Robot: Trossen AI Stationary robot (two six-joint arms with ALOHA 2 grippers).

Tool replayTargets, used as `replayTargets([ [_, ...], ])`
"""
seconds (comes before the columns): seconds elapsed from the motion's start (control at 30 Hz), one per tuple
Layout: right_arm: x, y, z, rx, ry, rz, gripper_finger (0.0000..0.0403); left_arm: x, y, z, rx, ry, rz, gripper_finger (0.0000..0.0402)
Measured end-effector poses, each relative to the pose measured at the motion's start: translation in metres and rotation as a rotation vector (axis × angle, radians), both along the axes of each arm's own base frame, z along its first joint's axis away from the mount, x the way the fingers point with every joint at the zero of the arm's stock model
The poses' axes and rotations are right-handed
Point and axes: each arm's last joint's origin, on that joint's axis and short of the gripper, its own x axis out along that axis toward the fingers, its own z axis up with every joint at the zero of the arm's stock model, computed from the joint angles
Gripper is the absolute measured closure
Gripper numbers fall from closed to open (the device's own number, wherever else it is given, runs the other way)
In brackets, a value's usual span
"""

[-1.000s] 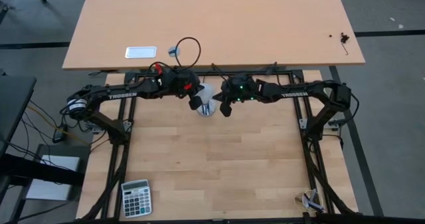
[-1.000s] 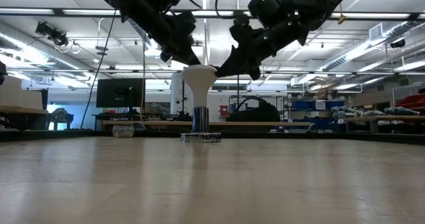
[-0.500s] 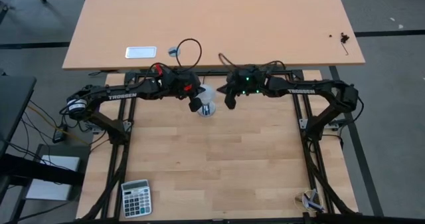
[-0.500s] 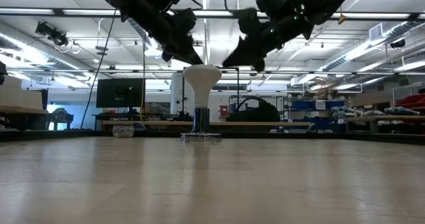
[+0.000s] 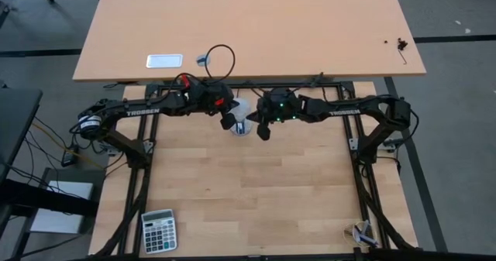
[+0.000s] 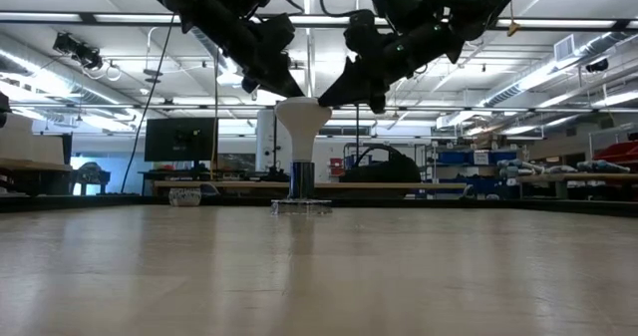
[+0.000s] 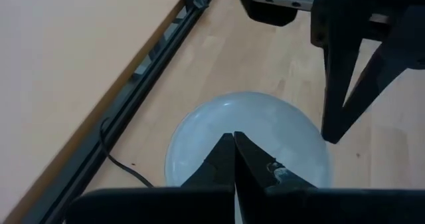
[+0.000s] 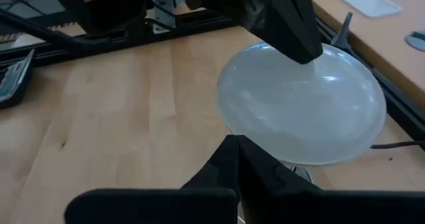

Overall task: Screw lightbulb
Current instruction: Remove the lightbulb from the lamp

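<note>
You have one lightbulb (image 5: 242,120) standing upright, dome up, at the table's (image 5: 256,199) far edge. Two grippers flank it: the left gripper (image 5: 226,122) and right gripper (image 5: 263,129), each with fingers pressed together, holding nothing. One calculator (image 5: 159,231) lies near-left.

A white, wide-domed glossy lightbulb (image 5: 241,115) stands on a pale wood-grain table (image 5: 256,191). Two matte black grippers, left (image 5: 226,123) and right (image 5: 263,129), flank it. A grey-keyed calculator (image 5: 159,231) lies apart.
</note>
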Motion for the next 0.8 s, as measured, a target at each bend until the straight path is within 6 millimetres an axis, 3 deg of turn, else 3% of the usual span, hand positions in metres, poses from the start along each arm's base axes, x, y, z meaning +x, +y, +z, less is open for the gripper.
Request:
replayTargets([
  [0.33, -0.009, -0.021, 0.000, 0.029, 0.009, -0.092, 0.0394, 0.000, -0.002, -0.001, 0.002, 0.013, 0.006, 0.0401],
  [0.6, -0.028, -0.050, 0.002, 0.006, 0.071, -0.277, 0.0394, 0.002, -0.005, -0.001, -0.017, 0.000, -0.030, 0.0401],
  [0.7, -0.031, -0.052, 0.003, 0.041, 0.064, -0.208, 0.0394, 0.002, -0.005, 0.000, -0.014, 0.001, -0.024, 0.0401],
  [0.8, -0.024, -0.038, 0.009, 0.073, 0.001, -0.037, 0.0394, 0.002, -0.005, 0.000, -0.012, -0.001, -0.024, 0.0401],
])
